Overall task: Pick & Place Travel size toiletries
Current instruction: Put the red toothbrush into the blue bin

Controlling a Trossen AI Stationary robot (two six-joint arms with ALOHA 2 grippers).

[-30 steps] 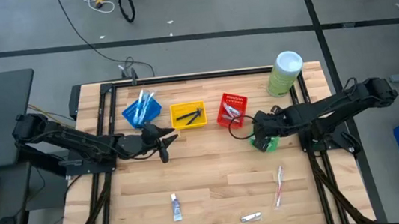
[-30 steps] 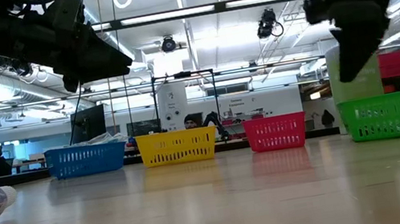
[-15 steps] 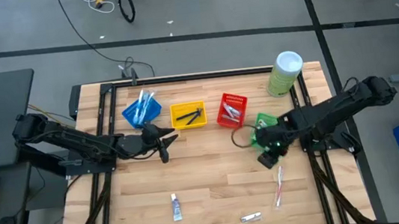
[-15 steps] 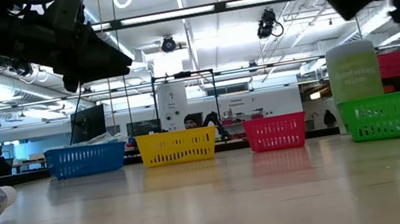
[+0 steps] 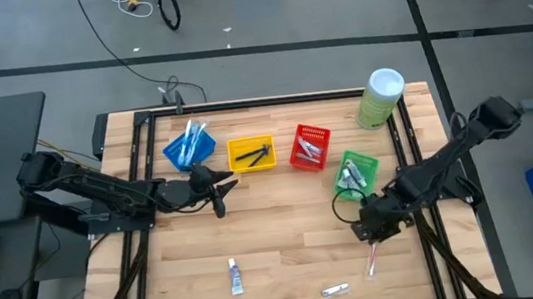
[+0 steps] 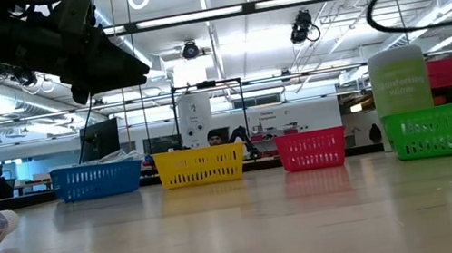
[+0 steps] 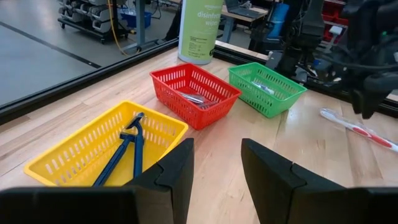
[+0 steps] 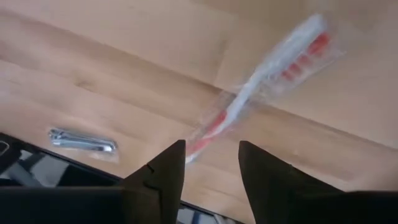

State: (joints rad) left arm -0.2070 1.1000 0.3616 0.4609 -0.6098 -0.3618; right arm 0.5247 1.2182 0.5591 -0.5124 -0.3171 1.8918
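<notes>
A wrapped white-and-red toothbrush lies flat on the table near the front right. My right gripper hovers open above its handle end, pointing steeply down; nothing is between the fingers. A small silver item lies near the front edge. A white tube lies at the front left of centre. My left gripper waits open and empty above the table's left middle.
Four small bins stand in a row at the back: blue, yellow with dark razors, red, green with a pale item inside. A tall pale-green canister stands at the back right. Bare wood lies in the table's middle.
My right gripper has swung from above the green bin toward the table's near edge, sunk lower and rolled about its wrist, and now stands over the toothbrush. The green bin, covered before, shows in full. My left arm has kept still.
</notes>
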